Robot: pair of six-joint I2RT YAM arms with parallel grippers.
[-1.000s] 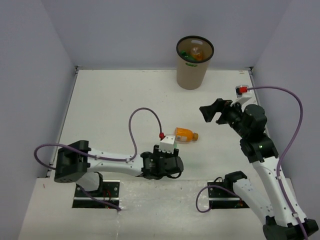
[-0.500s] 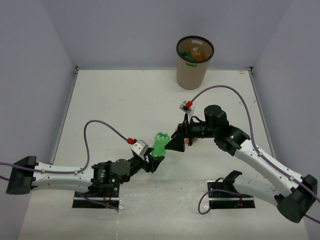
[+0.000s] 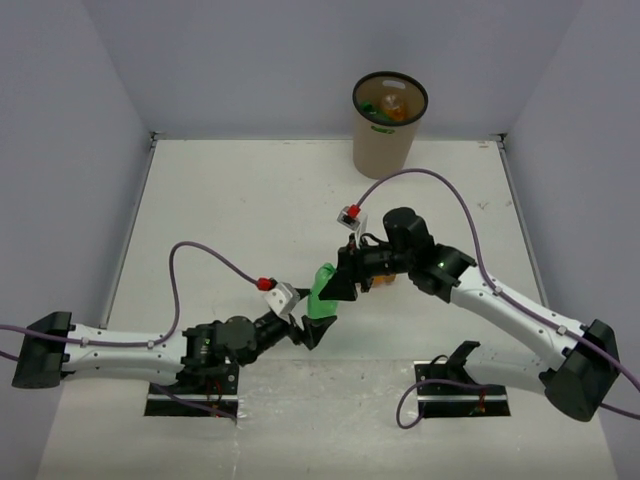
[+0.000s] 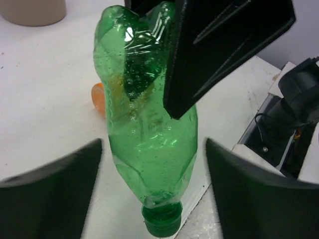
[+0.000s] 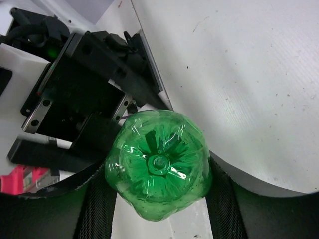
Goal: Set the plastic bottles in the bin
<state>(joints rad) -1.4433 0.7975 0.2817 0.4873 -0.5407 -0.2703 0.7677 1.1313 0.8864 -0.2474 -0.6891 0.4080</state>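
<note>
White table (image 3: 220,200) with pale walls on three sides carries both arms, which are bolted at its near edge. Just beyond the bases, the left gripper (image 3: 314,322) is opening around the cap end of a green bottle (image 3: 320,298) and letting go of it above the table, cap toward the wrist. The right gripper (image 3: 333,285) meets the same bottle from the other side: its dark fingers (image 4: 219,45) lie against both sides of the bottle's bottom end, so it grasps it. Behind them an orange bottle (image 4: 97,98) lies on its side on the table, partly hidden. Far back, near the rear wall, stands the tan bin (image 3: 384,150), upright, with orange and green bottles (image 3: 392,108) visible inside it.
</note>
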